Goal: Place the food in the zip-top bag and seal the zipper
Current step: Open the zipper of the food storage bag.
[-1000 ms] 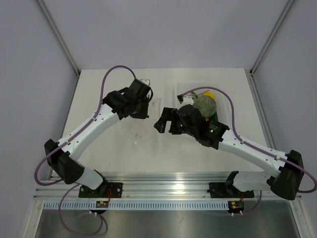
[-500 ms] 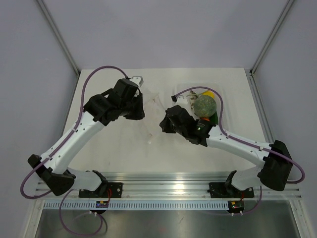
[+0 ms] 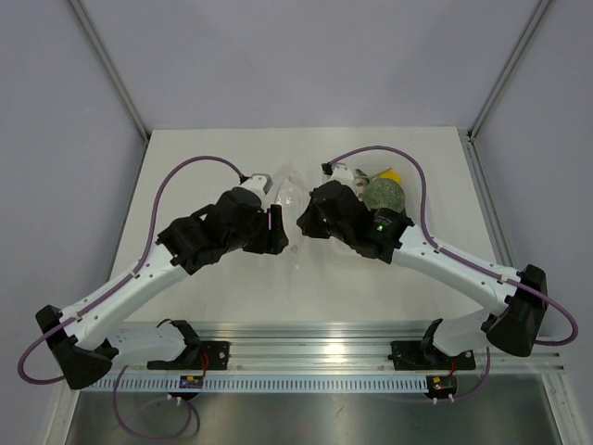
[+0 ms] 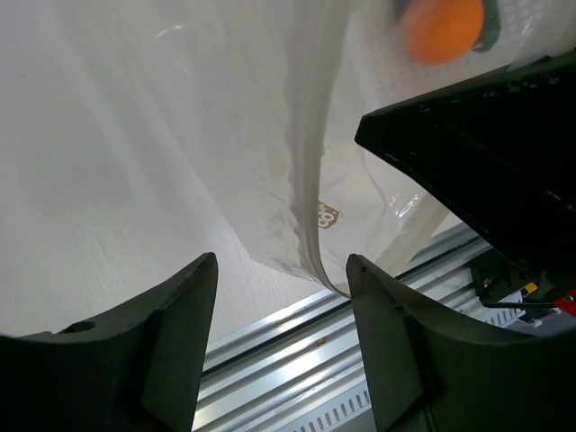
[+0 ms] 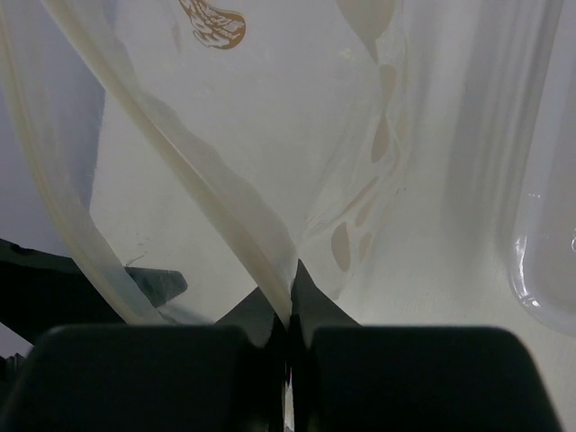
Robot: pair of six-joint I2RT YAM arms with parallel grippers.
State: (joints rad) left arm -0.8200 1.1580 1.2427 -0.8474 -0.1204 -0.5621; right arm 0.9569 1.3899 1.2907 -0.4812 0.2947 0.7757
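1. Far left, the left gripper (image 3: 277,232) hovers over the table (image 3: 185,171), its fingers (image 4: 171,342) spread wide and clamping nothing.
2. Hanging in that gap is the zip-top bag (image 4: 180,135). Its whitish zipper (image 4: 306,198) strip runs down between the two fingers, and the wrist view shows it touching neither.
3. From overhead, the bag is a crinkly clear sheet at mid-table, right between the two grippers.
4. Next comes the right gripper (image 3: 302,221), and its fingers are pressed tight together, pinching the bag on the zipper edge. The plastic fans out from that pinch in the right wrist view.
5. Further right is the clear tray (image 5: 544,261), just beside the pinched bag.
6. The food is over there: the speckled green ball (image 3: 383,194), the yellow piece (image 3: 392,174) touching its far side, and the orange ball (image 4: 441,27) showing in the left wrist view.
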